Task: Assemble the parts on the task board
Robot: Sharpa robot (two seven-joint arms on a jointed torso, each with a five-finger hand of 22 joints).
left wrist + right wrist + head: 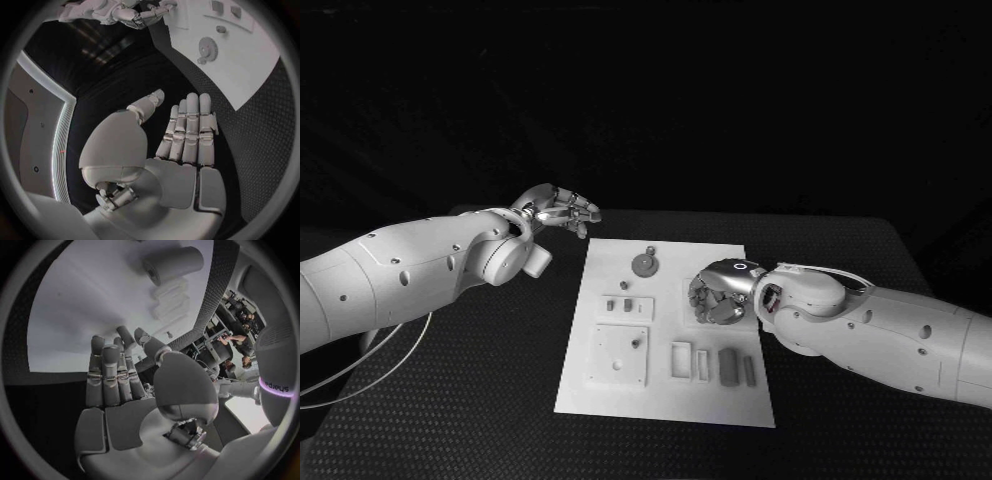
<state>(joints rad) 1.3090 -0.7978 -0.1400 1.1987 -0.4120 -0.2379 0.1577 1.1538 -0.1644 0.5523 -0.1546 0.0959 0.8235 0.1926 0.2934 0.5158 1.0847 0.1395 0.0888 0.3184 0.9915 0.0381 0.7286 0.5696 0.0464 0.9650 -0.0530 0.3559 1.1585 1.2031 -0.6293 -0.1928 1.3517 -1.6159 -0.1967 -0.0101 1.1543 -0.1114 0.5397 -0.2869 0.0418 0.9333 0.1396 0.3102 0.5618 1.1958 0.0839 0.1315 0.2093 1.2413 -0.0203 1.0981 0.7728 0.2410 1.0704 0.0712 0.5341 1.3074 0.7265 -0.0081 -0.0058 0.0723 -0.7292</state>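
Two hands flank the black table (473,400): the task board (678,400) lies at its centre, grey parts (731,365) on it. The left hand (560,211) holds nothing, fingers extended; the right hand pinches a small grey part.

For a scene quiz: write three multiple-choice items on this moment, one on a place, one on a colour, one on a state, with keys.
1. Where is the right hand?
A. over the board's right part
B. off the table
C. beside the left hand

2. What colour is the board?
A. black
B. white
C. blue

3. The left hand is:
A. holding a gear
B. pressing the board
C. empty

Answers: 1 A, the head view shows it above the board's right side. 2 B, a white plate on the black table. 3 C, its wrist view shows bare fingers.
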